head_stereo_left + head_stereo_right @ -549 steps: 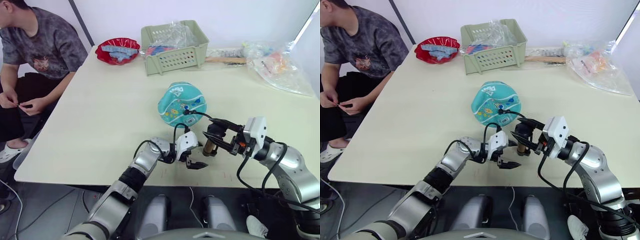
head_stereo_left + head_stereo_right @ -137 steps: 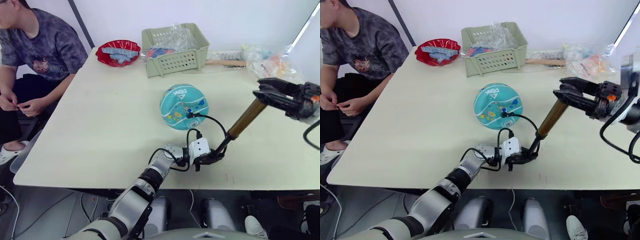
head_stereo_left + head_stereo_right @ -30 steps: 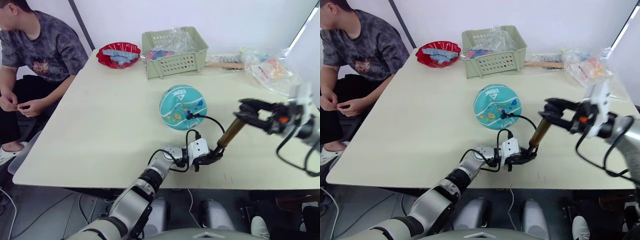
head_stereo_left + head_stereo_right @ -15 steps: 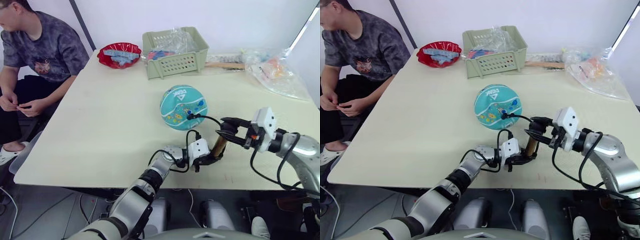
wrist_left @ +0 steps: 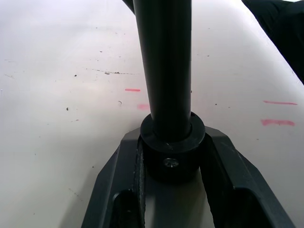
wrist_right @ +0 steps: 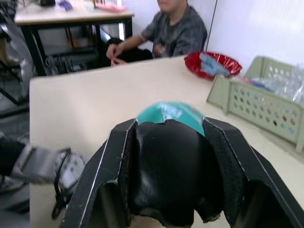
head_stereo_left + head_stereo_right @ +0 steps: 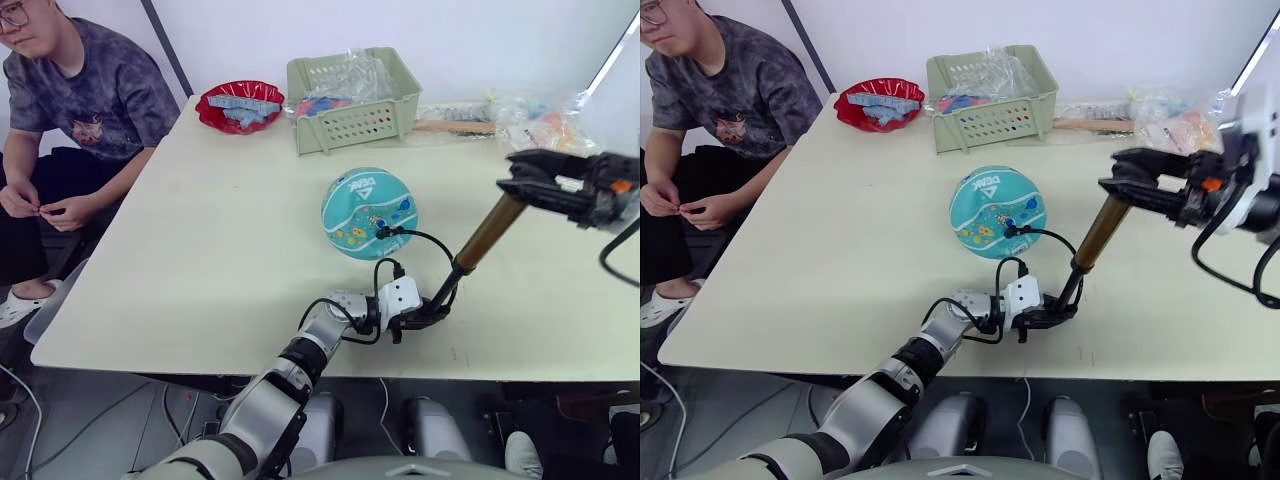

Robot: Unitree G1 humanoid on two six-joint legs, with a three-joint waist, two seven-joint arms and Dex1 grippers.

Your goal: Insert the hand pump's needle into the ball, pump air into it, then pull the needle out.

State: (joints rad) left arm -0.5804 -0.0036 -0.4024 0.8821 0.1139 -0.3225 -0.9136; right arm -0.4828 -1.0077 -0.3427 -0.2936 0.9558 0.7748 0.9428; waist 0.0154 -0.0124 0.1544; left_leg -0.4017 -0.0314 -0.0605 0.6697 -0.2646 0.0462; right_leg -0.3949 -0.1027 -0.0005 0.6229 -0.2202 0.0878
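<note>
The table (image 7: 200, 250) carries the ball (image 7: 368, 213) near its middle, with a green basket (image 7: 352, 100) and a red bowl (image 7: 239, 105) at about 12 and 11 o'clock from it, and a person (image 7: 70, 110) seated off the 10 o'clock corner. From the ball's 5 o'clock side a thin black hose (image 7: 425, 240) loops down to the hand pump (image 7: 470, 255), which leans from the near table edge up toward 2 o'clock, its rod drawn out. The head views do not let me make out the needle where the hose meets the ball.

My left tool (image 7: 415, 315) is clamped on the pump's black base cap; my left wrist view shows that grip close, both fingers (image 5: 223, 171) squeezing the cap's collar between them just above the table top. My right tool (image 7: 540, 190) grips the black T-handle in the air; my right wrist view shows the handle (image 6: 166, 175) wedged between its fingers, the ball beyond
</note>
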